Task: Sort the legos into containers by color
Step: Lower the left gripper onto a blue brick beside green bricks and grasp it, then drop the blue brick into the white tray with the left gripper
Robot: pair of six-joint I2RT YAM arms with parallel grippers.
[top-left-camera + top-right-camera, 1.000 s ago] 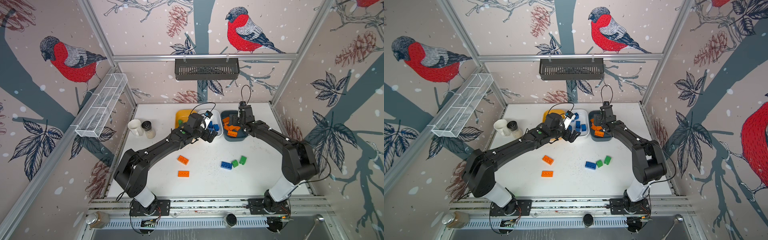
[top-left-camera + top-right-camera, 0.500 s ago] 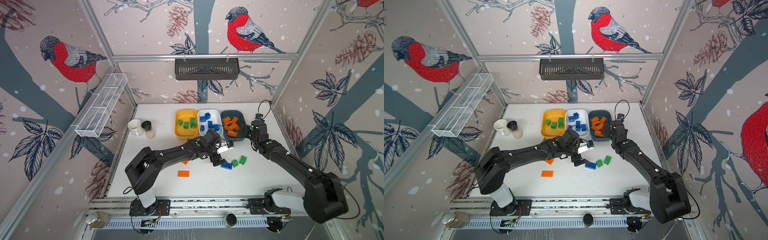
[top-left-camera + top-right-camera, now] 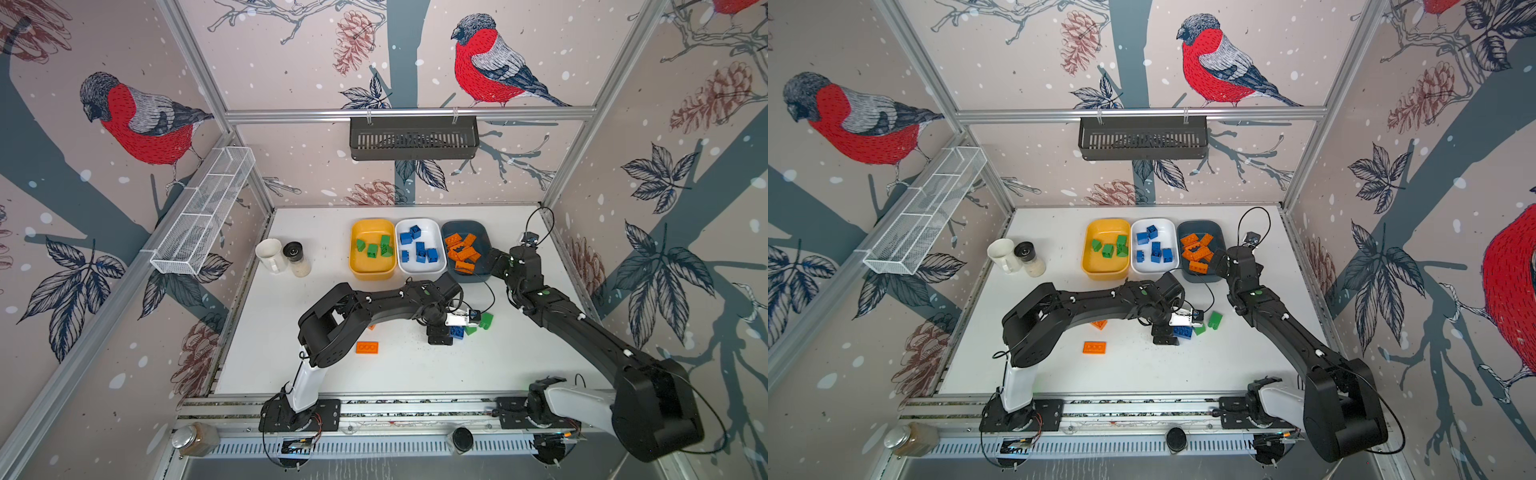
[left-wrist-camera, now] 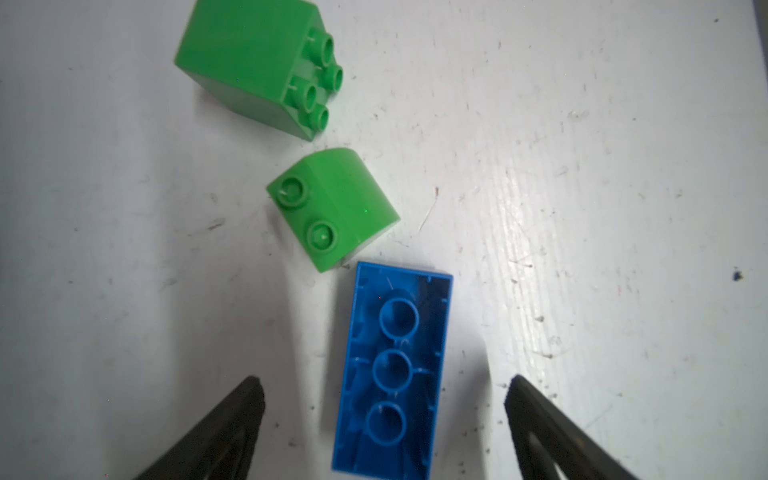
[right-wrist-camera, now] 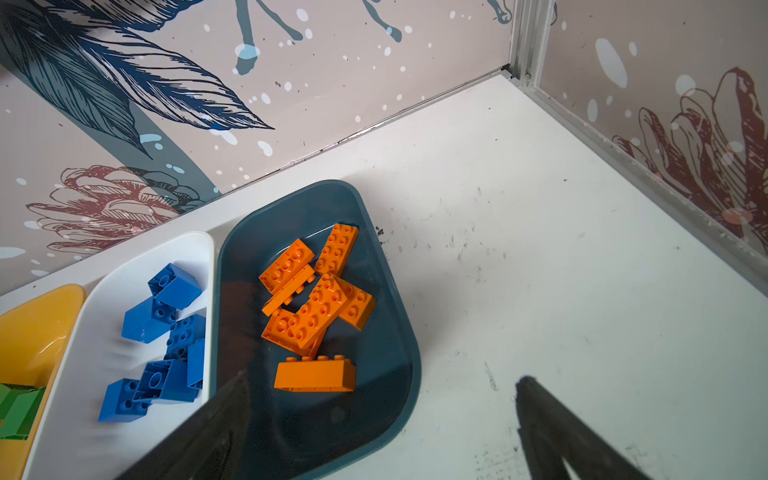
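both top views show a white wire mesh basket (image 3: 199, 212) on the left wall, then a white mug (image 3: 270, 255) just beside a black-lidded jar (image 3: 296, 259) on the white surface (image 3: 415, 374). next, in a row at the back, stand a yellow tub (image 3: 372, 230) holding green bricks (image 3: 385, 245), a white tub (image 3: 419, 269) holding blue bricks (image 3: 420, 248), and a dark teal tub (image 3: 478, 232) holding orange bricks (image 3: 461, 251).

nearer the front, a loose orange brick (image 3: 367, 347) lies flat in the open. what looks like a second orange piece (image 3: 371, 327) peeks from under the left arm, mostly hidden.

to the right of these, the left end effector (image 4: 384, 381) sits low over a blue brick (image 4: 399, 320). in the left wrist view its fingers are spread wide on either side of that brick without touching it. the brick lies upside down, hollow side up. a small curved green brick (image 4: 332, 208) sits just off the blue brick's corner, and a larger four-stud green brick (image 4: 249, 62) lies on its side just past it.

farthest right, the right end effector (image 5: 385, 377) hangs over the near end of the dark teal tub, fingers apart with nothing between them.
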